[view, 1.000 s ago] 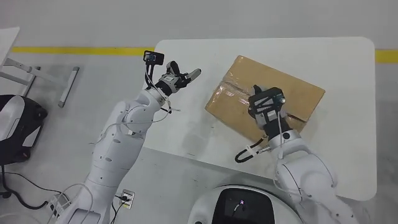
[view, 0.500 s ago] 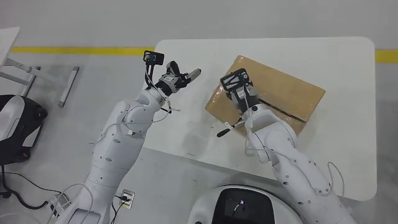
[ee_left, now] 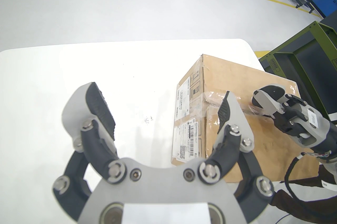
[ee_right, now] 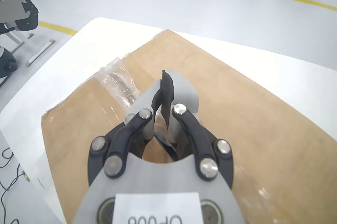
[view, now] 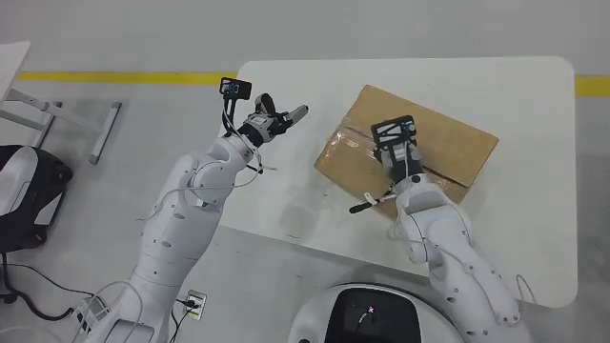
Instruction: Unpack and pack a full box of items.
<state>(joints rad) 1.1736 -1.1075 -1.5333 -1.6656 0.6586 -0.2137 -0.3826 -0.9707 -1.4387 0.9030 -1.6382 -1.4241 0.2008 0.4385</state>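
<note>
While the cardboard box lies shut near the middle of the tabletop, the step in hand looks like breaking the clear tape along its lid seam. The right hand rests on the lid with its fingers pressed together, tips on the seam. To do this well, it should keep those tips in the seam line and drag toward the crumpled tape at the 9 o'clock end. It should press lightly so the box does not slide or the flap cave in.

The left hand hovers with fingers wide apart at 9 o'clock from the box. From there it could brace that end.

Half a second earlier the right hand sat nearer the lid's 9 o'clock end; it has since drawn back toward the middle. The left arm and the box have not shifted.
</note>
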